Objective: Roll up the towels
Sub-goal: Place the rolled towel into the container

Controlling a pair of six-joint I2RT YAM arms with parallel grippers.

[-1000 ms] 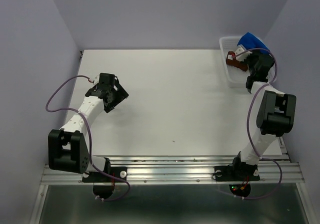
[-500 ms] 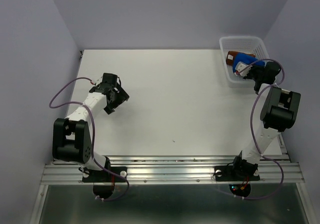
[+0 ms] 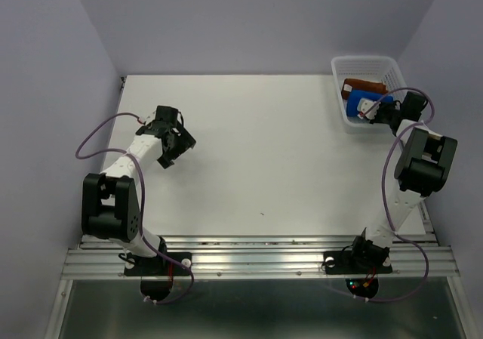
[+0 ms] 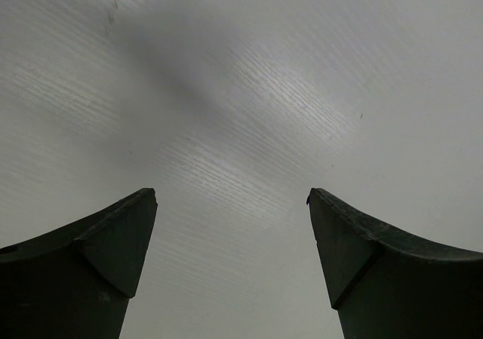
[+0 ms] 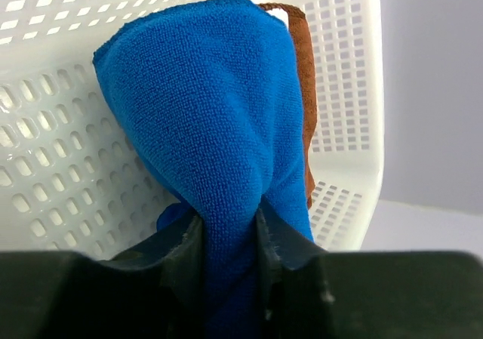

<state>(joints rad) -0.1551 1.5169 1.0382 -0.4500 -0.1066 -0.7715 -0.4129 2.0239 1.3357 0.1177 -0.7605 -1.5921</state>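
1. Blue towel (image 5: 219,127) is sitting bunched inside the basket (image 5: 343,90), rising as a rounded hump and narrowing at its lower end to a pinched neck.
2. The right hand (image 5: 230,237) is gripping that neck. Its two fingers are pressing in from either side with only blue cloth between them.
3. The brown towel (image 5: 300,67) is lying behind the blue one and touching it. In the right wrist view it is showing only as a strip along the blue towel's right edge.
4. Seen from above, the basket is standing at the far right corner of the bench (image 3: 264,150). The brown towel is lying across its far part, and the blue one is lying in the part nearer the arm.
5. The right arm is folding back on itself beside the basket, with its hand reaching in over the basket's near right side.
6. The left hand (image 3: 175,144) is hovering over the left part of the bench, well apart from the basket and both towels.
7. Its fingers are standing wide apart, holding nothing, with only bare bench showing between them in the left wrist view.
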